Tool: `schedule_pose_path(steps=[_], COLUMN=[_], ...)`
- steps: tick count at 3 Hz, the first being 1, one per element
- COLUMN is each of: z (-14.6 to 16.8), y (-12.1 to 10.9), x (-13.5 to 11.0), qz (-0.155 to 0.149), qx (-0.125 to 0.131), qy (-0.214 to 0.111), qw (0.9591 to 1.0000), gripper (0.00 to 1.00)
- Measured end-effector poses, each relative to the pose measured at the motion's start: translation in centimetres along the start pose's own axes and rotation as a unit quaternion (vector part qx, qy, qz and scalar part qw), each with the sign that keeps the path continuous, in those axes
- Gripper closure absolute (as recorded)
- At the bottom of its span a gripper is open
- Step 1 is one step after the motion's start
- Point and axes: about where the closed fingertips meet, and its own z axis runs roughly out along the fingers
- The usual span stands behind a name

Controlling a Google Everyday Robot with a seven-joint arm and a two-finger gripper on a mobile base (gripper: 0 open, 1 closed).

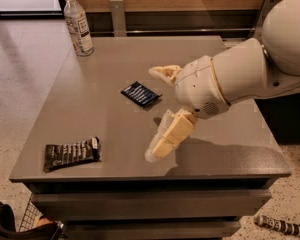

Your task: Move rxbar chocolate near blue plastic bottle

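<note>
While the bar lies flat, well apart from the bottle, the gripper hovers right of the bottle, jaws wide and empty; the light, crinkly wrapper probably suits a pinch across its width.

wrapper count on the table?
2: rxbar at the front-left corner, navy packet mid-table, just left of the open pincer. The arm could hide more.

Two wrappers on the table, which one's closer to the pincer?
The navy-blue packet in the middle, right beside the open pincer. The rxbar chocolate, longer and black-brown, lies farther off toward the camera's left.
</note>
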Motion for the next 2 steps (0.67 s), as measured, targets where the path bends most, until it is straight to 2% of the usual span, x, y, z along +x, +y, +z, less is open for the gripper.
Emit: schedule_pose_path(steps=[1, 2], z=[4.0, 7.7], y=[0.8, 1.4], x=[-1.4, -2.7], qz=[-0.023, -0.038], qx=[-0.030, -0.047], qy=[-0.024, -0.043], qw=[0.9990, 0.9973], gripper=[0.00, 0.00])
